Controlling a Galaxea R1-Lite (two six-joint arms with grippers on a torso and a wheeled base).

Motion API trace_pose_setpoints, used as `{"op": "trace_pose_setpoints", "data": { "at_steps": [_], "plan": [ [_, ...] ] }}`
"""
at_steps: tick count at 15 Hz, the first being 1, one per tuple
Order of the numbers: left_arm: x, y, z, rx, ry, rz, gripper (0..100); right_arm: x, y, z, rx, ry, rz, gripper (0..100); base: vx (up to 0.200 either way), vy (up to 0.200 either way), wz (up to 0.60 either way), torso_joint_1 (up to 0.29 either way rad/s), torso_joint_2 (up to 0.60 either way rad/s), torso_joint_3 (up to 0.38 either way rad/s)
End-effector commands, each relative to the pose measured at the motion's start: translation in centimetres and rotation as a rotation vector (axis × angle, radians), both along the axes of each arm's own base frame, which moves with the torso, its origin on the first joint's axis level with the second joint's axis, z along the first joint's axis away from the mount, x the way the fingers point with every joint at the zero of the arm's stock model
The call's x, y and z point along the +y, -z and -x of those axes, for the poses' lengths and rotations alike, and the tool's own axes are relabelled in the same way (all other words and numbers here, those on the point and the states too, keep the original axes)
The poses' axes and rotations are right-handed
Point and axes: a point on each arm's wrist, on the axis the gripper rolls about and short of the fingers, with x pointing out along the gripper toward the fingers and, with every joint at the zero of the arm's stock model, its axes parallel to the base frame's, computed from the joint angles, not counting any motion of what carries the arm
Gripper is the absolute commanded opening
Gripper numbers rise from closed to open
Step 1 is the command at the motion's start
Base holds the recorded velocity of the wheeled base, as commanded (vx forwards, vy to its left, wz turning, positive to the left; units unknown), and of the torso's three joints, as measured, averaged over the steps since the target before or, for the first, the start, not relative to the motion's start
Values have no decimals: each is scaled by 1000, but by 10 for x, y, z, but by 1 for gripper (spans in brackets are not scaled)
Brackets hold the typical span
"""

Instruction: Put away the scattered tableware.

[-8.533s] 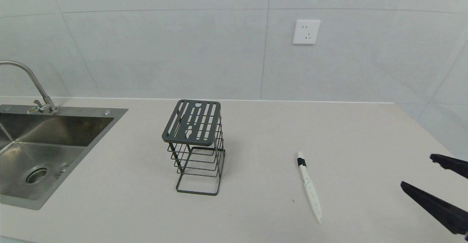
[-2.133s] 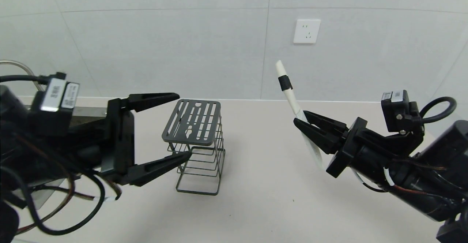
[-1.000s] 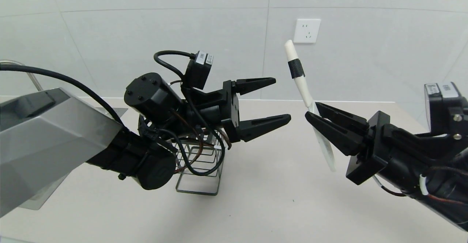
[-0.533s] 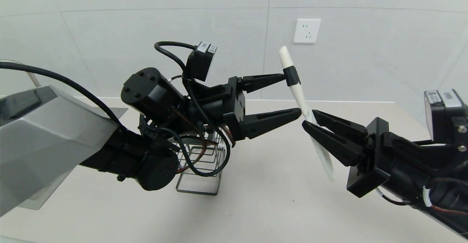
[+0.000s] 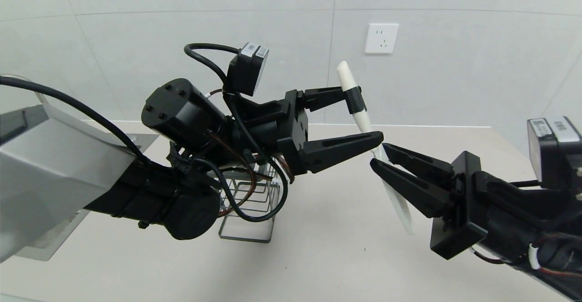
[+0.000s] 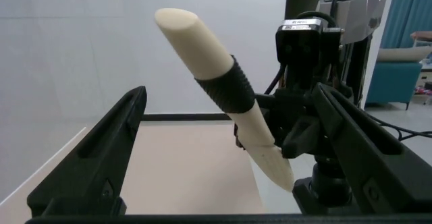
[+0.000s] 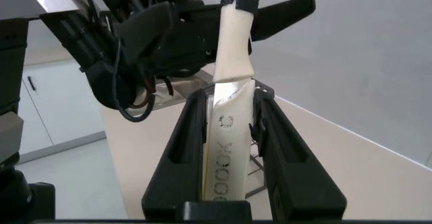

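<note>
A white knife (image 5: 360,119) with a black band on its handle is held up above the counter, handle upward. My right gripper (image 5: 379,155) is shut on its blade (image 7: 228,133), as the right wrist view shows (image 7: 229,94). My left gripper (image 5: 369,113) is open, one finger on each side of the handle near the black band (image 6: 226,89). The handle (image 6: 202,52) stands between those fingers without being clamped. The dark wire knife rack (image 5: 249,193) stands on the counter, mostly hidden behind my left arm.
The steel sink's corner (image 5: 138,137) and faucet (image 5: 11,77) lie at the left behind my left arm. A white wall outlet (image 5: 381,38) is on the tiled wall. The beige counter (image 5: 327,256) is bare in front and to the right.
My left gripper has advanced toward the knife until its open fingers bracket the handle. My right gripper has lifted the knife off the counter, still gripping the blade.
</note>
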Motion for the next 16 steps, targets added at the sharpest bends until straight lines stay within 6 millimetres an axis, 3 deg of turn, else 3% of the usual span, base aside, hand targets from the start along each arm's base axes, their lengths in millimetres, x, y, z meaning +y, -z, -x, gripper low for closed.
{"op": "trace_pose_setpoints", "data": {
  "at_steps": [1, 8, 9, 16],
  "plan": [
    [2, -6, 3, -14, 0, 12, 100, 1, 0, 1, -2, -5, -1, 0, 0, 0, 0, 0, 0, 0],
    [1, -10, 9, -9, -4, 27, 100, 0, -3, 2, -14, -4, -9, 0, 0, 0, 0, 0, 0, 0],
    [0, -10, 9, -8, -3, 26, 0, 0, -4, 3, -17, -7, -11, 0, 0, 0, 0, 0, 0, 0],
    [-6, -7, 13, -1, 12, 25, 0, 1, -2, 11, -45, -28, 15, 0, 0, 0, 0, 0, 0, 0]
  ]
}}
